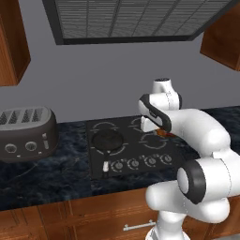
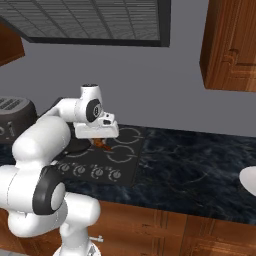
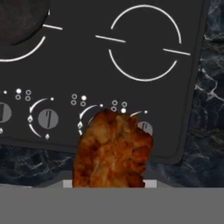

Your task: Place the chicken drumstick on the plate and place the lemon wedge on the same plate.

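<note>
The claw point(image 2: 102, 143) was clamped on the orange-brown, rough-crusted chicken drumstick point(image 3: 112, 151), which hung between its fingers above the black glass cooktop point(image 3: 131, 52). In the hand view the drumstick's long axis ran along the claw's own line, pointing out past the row of grey control knobs point(image 3: 48, 118).

Deciding relation: the flat round white plate point(image 2: 248, 180) lay far off to the claw's right, well apart from it, at the edge of the right base view, with a bare stretch of dark marbled tabletop point(image 2: 190, 165) between. Judgement: the carry has to sweep rightward, clear of the cooktop.

A dark grey rounded toaster point(image 1: 26, 133) stood well off to the claw's left. Wooden wall cabinets point(image 2: 230, 45) hung over the plate end; a louvred grey hood point(image 1: 126, 18) overhead. Lemon wedge not located.
</note>
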{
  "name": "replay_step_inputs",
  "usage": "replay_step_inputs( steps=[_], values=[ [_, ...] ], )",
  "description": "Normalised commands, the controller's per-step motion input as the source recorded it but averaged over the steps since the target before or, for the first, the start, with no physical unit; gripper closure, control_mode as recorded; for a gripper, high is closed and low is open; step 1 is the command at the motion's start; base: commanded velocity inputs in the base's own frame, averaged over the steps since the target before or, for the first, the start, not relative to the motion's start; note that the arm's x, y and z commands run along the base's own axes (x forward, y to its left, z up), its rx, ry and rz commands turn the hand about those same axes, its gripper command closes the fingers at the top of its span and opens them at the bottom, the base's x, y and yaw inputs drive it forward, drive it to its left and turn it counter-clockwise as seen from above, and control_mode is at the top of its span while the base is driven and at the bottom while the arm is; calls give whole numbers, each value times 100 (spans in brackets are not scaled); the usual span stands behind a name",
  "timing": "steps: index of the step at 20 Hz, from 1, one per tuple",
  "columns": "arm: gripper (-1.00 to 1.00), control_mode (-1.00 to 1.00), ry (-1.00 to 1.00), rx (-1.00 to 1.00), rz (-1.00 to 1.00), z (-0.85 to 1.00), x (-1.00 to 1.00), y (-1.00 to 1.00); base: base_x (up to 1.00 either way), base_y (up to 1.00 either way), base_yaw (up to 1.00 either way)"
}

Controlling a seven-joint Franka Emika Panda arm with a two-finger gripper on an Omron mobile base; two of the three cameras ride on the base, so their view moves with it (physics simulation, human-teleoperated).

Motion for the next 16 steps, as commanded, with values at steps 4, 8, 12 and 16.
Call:
replay_step_inputs(
  steps=[4, 8, 12, 16],
  values=[
    [100, -100, 0, 1, -13, 8, -20, 0, 0, 0, 0],
    [100, -100, 1, 1, -14, 2, -39, -1, 0, 0, 0],
    [100, -100, 1, 0, -14, 0, -40, -3, 0, 0, 0],
    [100, -100, 0, 0, -6, 0, -22, -5, 0, 0, 0]
  ],
)
